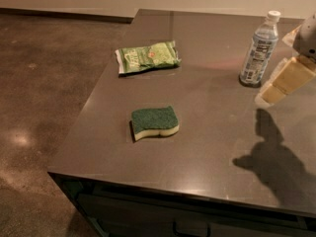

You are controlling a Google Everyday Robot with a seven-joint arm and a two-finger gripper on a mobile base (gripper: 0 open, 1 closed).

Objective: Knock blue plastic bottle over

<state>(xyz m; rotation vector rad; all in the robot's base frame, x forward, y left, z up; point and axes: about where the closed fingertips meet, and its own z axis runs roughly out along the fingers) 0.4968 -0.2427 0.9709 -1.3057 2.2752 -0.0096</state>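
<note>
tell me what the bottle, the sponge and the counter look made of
The blue plastic bottle: clear bluish plastic, see-through with glints, white cap. The sponge: seemingly soft foam, pale base under a rough green scouring top. The counter: dark, smooth, semi-gloss, faintly reflective; stone or laminate, cannot tell. The gripper hangs just right of the bottle in the picture.

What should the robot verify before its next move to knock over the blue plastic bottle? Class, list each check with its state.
1. Blue plastic bottle standing upright, cap on: ok.
2. Gripper beside the bottle, near the picture's right edge: ok.
3. Gripper touching the bottle: no.
4. Sponge and green packet well away to the left: ok.
5. Table surface beside the bottle to land on: ok.
</note>
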